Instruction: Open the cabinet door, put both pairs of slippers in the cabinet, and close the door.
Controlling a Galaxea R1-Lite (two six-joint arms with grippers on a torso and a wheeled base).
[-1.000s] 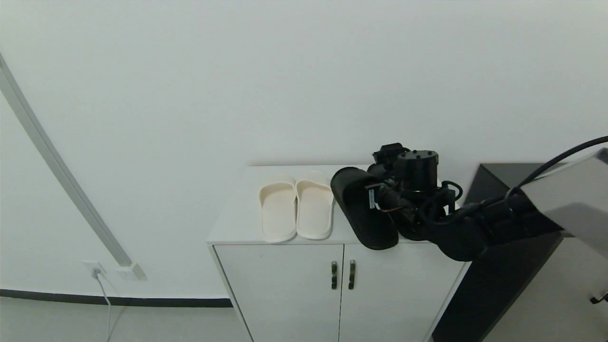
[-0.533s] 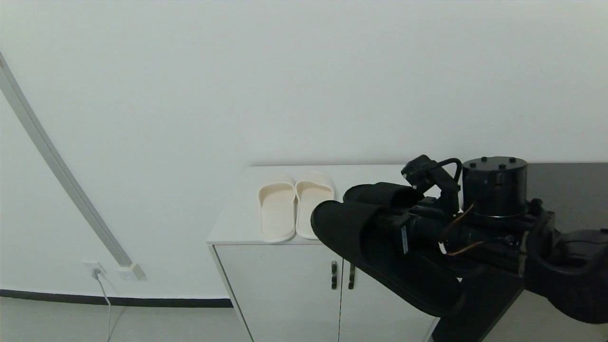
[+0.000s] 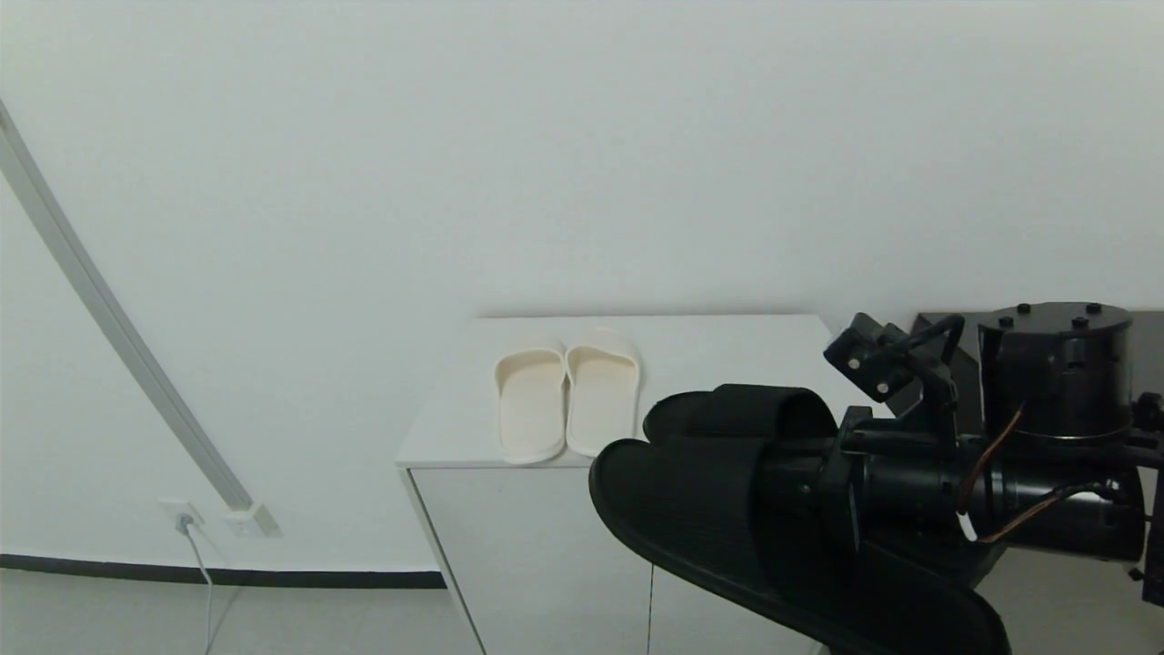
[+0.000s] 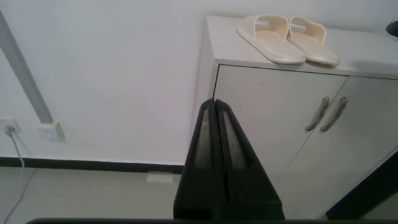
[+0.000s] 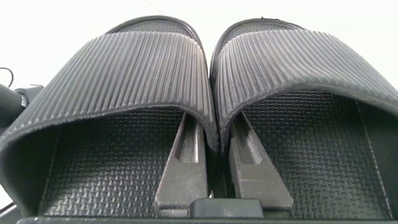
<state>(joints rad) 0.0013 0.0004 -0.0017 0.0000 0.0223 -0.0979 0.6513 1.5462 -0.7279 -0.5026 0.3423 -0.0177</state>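
A pair of white slippers (image 3: 564, 396) (image 4: 287, 38) lies side by side on top of the white cabinet (image 3: 727, 350) (image 4: 261, 124). Both cabinet doors are closed, and their two handles (image 4: 328, 113) meet at the middle. My right gripper (image 5: 214, 149) is shut on the pair of black slippers (image 3: 727, 491) (image 5: 205, 74). One finger sits under each strap and they pinch the inner sides together. The black pair hangs in front of the cabinet's right door, off its top. My left gripper (image 4: 214, 106) is shut and empty, low and left of the cabinet.
A black piece of furniture (image 3: 946, 326) stands against the cabinet's right side. On the wall to the left are a socket with a cord (image 3: 182, 520) and a slanted grey conduit (image 3: 109, 318). Open floor (image 4: 93, 193) lies left of the cabinet.
My right arm has lifted the black slippers off the cabinet's top right and drawn them back toward me. The white slippers have not moved.
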